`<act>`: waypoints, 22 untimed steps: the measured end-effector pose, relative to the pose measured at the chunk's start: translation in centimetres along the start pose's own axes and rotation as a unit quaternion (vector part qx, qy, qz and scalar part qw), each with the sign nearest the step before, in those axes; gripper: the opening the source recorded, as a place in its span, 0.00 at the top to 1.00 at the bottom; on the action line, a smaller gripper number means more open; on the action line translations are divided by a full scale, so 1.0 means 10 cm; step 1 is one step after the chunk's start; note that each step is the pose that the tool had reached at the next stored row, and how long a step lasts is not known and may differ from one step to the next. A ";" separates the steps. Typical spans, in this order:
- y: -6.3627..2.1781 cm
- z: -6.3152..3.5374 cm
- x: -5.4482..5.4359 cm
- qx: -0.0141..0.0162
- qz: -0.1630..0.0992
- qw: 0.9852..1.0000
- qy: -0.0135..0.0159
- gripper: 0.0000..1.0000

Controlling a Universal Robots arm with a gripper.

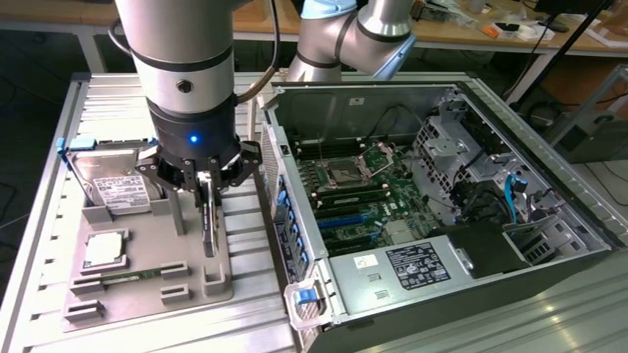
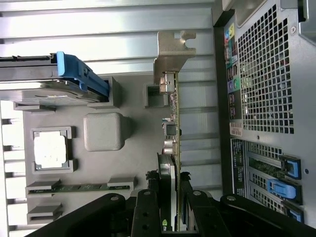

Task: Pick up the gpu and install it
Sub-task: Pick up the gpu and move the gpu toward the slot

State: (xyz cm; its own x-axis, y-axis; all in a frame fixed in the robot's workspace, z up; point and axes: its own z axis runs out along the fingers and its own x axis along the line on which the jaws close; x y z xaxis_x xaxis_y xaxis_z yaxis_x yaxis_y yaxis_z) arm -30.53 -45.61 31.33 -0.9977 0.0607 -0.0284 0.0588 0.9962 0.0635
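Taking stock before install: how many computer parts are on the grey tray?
4: hard drive at the far end, CPU midway, memory stick nearest, gpu upright in the pincer.

A wooden bench (image 1: 461,37) with small clutter runs along the far side. The floor (image 1: 40,81) below it is dark. Nearer, a ribbed metal table (image 1: 40,243) lies evenly lit.

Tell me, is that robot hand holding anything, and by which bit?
The hand pinches the gpu, a dark card standing on edge in the grey tray, by its top edge, one finger on each flat side.
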 end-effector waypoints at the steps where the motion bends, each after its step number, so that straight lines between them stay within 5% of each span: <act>1: 0.001 -0.007 0.00 0.000 0.000 1.000 0.000 0.73; 22: 0.008 -0.119 0.00 0.000 0.000 1.000 0.000 0.73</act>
State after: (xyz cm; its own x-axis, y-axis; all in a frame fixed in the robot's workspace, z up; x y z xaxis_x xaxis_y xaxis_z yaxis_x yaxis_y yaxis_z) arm -30.53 -45.61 32.52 -0.9978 0.0607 -0.0284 0.0588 0.9962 0.0635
